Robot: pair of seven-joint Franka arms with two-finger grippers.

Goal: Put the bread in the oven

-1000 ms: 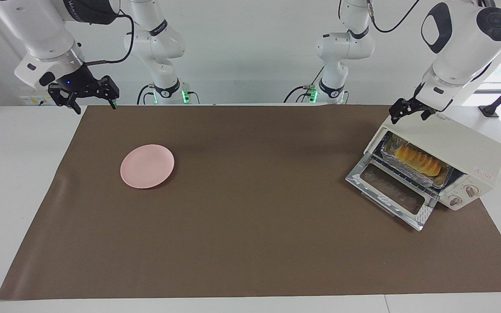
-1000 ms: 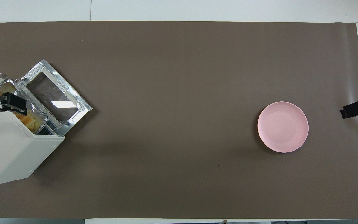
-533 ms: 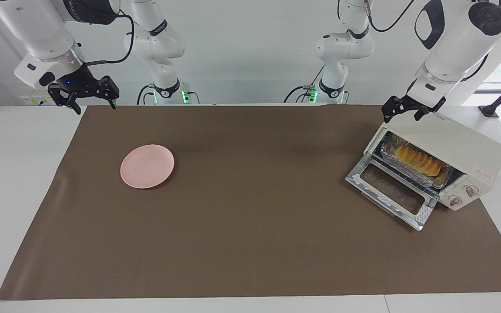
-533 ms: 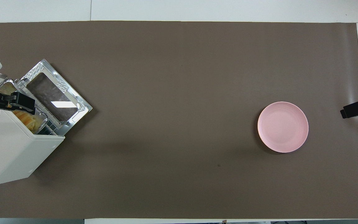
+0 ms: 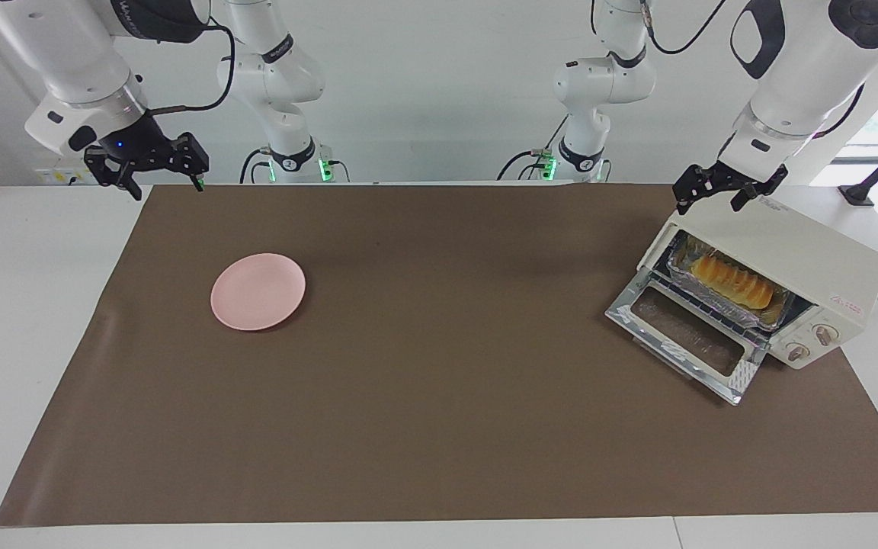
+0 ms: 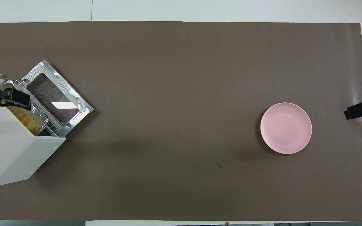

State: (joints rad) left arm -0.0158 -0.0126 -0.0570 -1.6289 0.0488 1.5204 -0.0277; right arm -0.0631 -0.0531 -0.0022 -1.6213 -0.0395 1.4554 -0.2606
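Item 1, oven (image 5: 812, 263): I see a cream-white box with two knobs at the left arm's end of the table, its glass door dropped open.

Item 2, bread (image 5: 732, 280): yellow-orange ridged loaf, lying in a foil tray (image 5: 782, 314) on the rack inside the oven.

Item 3, surface: brown mat (image 5: 447, 381) over a white table, white wall at the robots' end; pink plate (image 5: 257, 291) toward the right arm's end.

Item 4, left gripper (image 5: 726, 192): over the oven's top, fingers spread, holding nothing. Against the frame a second ago I see it sits slightly higher.

Item 5, right gripper (image 5: 157, 177): waits over the middle of the mat's short edge, fingers apart, empty, unchanged.
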